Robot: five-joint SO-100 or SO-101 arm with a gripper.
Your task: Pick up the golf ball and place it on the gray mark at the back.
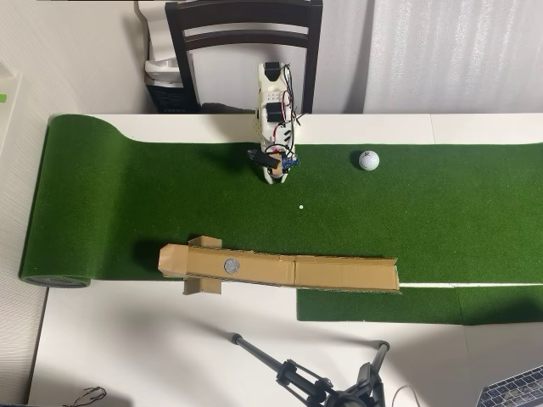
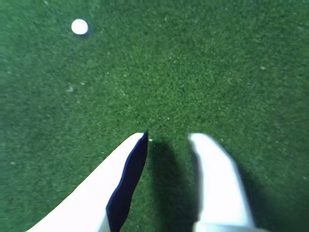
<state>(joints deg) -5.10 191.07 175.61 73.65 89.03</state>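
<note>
Overhead view: a white robot arm (image 1: 274, 106) reaches from the far edge of the table (image 1: 127, 339) onto a strip of green putting turf (image 1: 127, 203), its gripper (image 1: 273, 176) poised low over the grass near the mat's top edge. The golf ball (image 1: 368, 160) sits on the turf at about 3 o'clock from the gripper, well apart from it and untouched. A tiny white dot (image 1: 300, 206) lies on the grass at roughly 5 o'clock from the gripper, near it. Farther toward 6 o'clock, a long brown cardboard channel (image 1: 339, 273) runs along the mat's lower edge, and the gray mark (image 1: 232, 265) shows as a round spot set into its left end, ringed by cardboard. A dark chair (image 1: 244, 34) stands behind the arm at 12 o'clock, and a black tripod (image 1: 322, 386) rests on the white tabletop near the bottom of the view. In the wrist view, the two white fingers (image 2: 219, 183) enter from the lower edge with a clear gap of bare grass between them; the jaws stand spread and grip nothing, the left one lined with a dark pad. The white dot (image 2: 79, 26) appears at about 11 o'clock from the gripper (image 2: 171, 137), apart from both fingertips.
</note>
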